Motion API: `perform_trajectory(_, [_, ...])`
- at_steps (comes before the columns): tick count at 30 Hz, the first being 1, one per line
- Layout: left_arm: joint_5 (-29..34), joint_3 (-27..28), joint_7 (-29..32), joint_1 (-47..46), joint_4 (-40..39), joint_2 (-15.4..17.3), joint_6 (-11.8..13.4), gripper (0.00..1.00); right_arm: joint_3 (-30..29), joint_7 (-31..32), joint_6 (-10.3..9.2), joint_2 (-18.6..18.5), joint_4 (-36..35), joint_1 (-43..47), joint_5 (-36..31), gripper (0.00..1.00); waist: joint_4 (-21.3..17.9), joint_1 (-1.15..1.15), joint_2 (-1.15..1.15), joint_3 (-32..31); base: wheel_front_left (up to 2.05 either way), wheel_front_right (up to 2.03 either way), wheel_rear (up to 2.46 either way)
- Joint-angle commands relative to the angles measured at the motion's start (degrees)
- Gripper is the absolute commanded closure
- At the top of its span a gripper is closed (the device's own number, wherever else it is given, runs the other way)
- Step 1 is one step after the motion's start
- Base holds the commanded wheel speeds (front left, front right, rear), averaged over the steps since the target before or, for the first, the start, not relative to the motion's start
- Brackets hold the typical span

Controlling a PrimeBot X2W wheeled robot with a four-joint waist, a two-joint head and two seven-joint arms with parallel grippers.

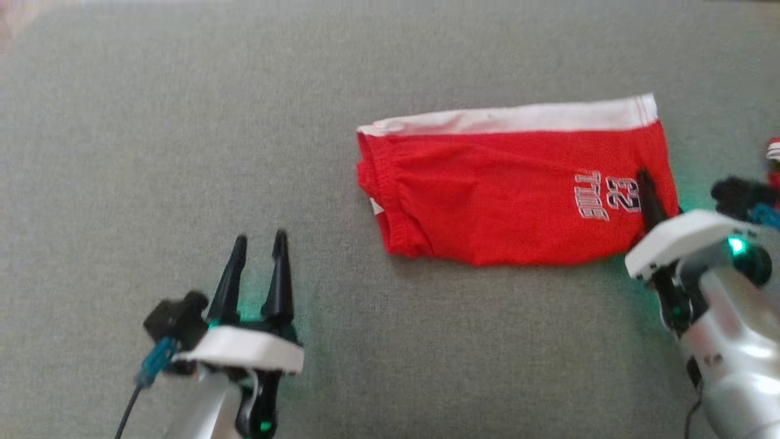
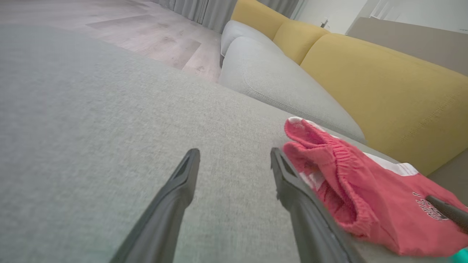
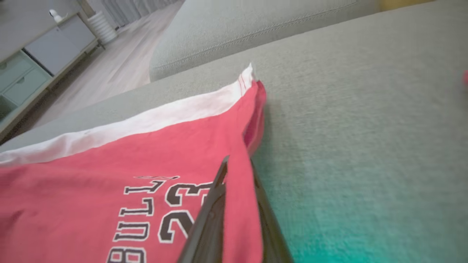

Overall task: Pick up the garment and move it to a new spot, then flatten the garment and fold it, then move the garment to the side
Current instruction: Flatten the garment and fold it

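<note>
At the right hem our right gripper [image 3: 238, 171] pinches the red-and-white fabric shorts [image 1: 506, 195], likely limp and light; left gripper [image 1: 259, 244] gapes wide.

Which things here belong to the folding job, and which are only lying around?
For the job:
red shorts
right pincer, shut on their edge
left pincer, open
grey seat under them

Just lying about:
yellow cushions
wooden floor
cabinet

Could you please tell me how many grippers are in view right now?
2. The left gripper is open over the grey cushion, left of the red garment; the right gripper is shut on its right edge.
</note>
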Motion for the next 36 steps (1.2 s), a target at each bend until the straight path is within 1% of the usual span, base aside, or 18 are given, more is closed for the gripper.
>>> perform_trajectory(1, [0.57, 2.74, -0.29, 0.88, -1.91, 0.62, 0.59, 0.0, 0.22, -1.2, -0.04, -0.89, -2.0, 1.41, 0.91, 1.0, -0.6, 0.01, 0.0, -2.91, 0.0, 0.0, 0.0])
perform_trajectory(5, [0.9, 3.64, -0.29, 4.69, -2.27, 0.62, 0.51, 0.0, -0.57, -2.04, -0.04, -1.1, -3.11, 5.57, 2.5, 1.0, -0.46, 0.01, 0.0, -5.59, 0.0, 0.0, 0.0])
perform_trajectory(8, [0.9, 3.84, -0.29, 6.78, -2.7, 0.62, 0.64, 0.0, -1.05, -2.17, -0.04, -1.35, -2.9, 7.37, 2.52, 1.0, -0.06, 0.01, 0.0, -6.31, 0.0, 0.0, 0.0])
perform_trajectory(12, [1.15, 3.26, -0.29, 8.14, -3.03, 0.62, 0.64, 0.0, -1.36, -3.15, -0.04, -1.3, -3.9, 6.82, 1.39, 1.0, 0.79, 0.01, 0.0, -6.53, 0.0, 0.0, 0.0])
perform_trajectory(15, [1.39, 2.65, -0.29, 8.55, -2.84, 0.62, 0.57, 0.0, -0.58, -3.57, -0.04, -0.65, -6.29, 5.21, 0.24, 1.0, 1.66, 0.01, 0.0, -6.73, 0.0, 0.0, 0.0])
perform_trajectory(20, [1.3, 1.28, -0.29, 8.73, -2.28, 0.62, 0.46, 0.0, 2.73, -2.43, -0.04, 2.59, -11.9, 2.26, -0.88, 1.0, 4.32, 0.01, 0.0, -7.34, 0.0, 0.0, 0.0])
perform_trajectory(21, [1.3, 1.28, -0.29, 8.73, -2.28, 0.62, 0.46, 0.0, 2.73, -2.43, -0.04, 2.59, -11.9, 2.26, -0.88, 1.0, 4.32, 0.01, 0.0, -7.34, 0.0, 0.0, 0.0])
perform_trajectory(24, [1.27, 0.13, -0.29, 8.8, -1.8, 0.62, 0.38, 0.0, 5.35, -0.73, -0.04, 5.52, -14.14, 1.12, -1.24, 1.0, 6.95, 0.01, 0.0, -7.76, 0.0, 0.0, 0.0])
perform_trajectory(27, [1.47, -0.92, -0.29, 8.86, -1.19, 0.62, 0.29, 0.0, 7.98, 0.67, -0.04, 8.34, -14.16, 0.89, -2.04, 1.0, 9.98, 0.01, 0.0, -8.02, 0.0, 0.0, 0.0])
perform_trajectory(30, [2.16, -1.68, -0.29, 8.9, -0.55, 0.62, 0.2, 0.0, 9.91, 1.13, -0.04, 10.54, -12.28, 1.42, -2.47, 1.0, 12.67, 0.01, 0.0, -8.11, 0.0, 0.0, 0.0])
perform_trajectory(31, [2.42, -1.75, -0.29, 8.98, -0.18, 0.62, 0.18, 0.0, 10.33, 1.16, -0.04, 11.09, -11.15, 1.59, -2.54, 0.35, 13.33, 0.01, 0.0, -8.21, 0.0, 0.0, 0.0])
perform_trajectory(32, [2.71, -1.75, -0.29, 9.07, 0.32, 0.62, 0.17, 0.0, 10.89, 1.26, -0.04, 11.54, -10.05, 1.74, -2.52, 0.0, 13.85, 0.01, 0.0, -8.33, 0.0, 0.0, 0.0])
perform_trajectory(36, [4.32, -0.69, -0.29, 9.21, 1.55, 0.62, 0.11, 0.0, 13.89, -1.1, -0.04, 12.28, -9.06, 1.95, -1.82, 0.0, 14.08, 0.01, 0.0, -9.03, 0.0, 0.0, 0.0])
